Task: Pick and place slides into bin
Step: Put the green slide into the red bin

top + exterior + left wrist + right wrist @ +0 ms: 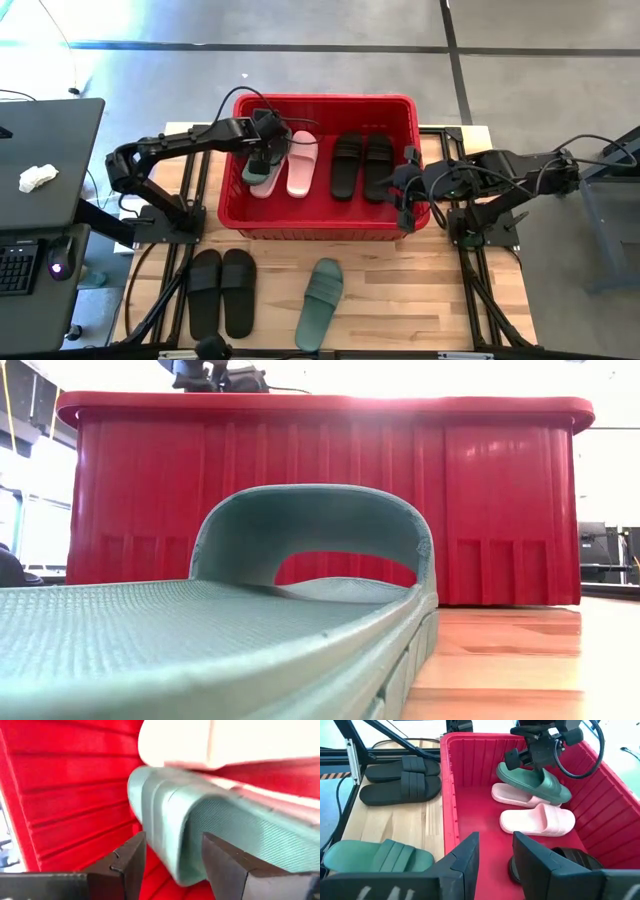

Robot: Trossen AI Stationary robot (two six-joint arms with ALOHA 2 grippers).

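left pincer (262, 152): inside the bin (325, 225), clamped on a green slide (535, 780) above the pink pair (536, 817)
right pincer (492, 851): over bin's rim, fingers parted, holding nothing
black pair (362, 165): in bin
outside bin, on counter (400, 290): second black pair (222, 290), other green slide (320, 302)

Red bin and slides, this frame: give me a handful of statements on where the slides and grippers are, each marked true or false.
1. A black pair of slides lies inside the red bin. True.
2. The left gripper holds a green slide over the pink slides in the bin. True.
3. Both green slides are in the bin. False: one green slide lies on the table in front of the bin.
4. No black slides are on the table. False: a black pair lies there.
5. The right gripper grips a pink slide. False: it holds nothing.
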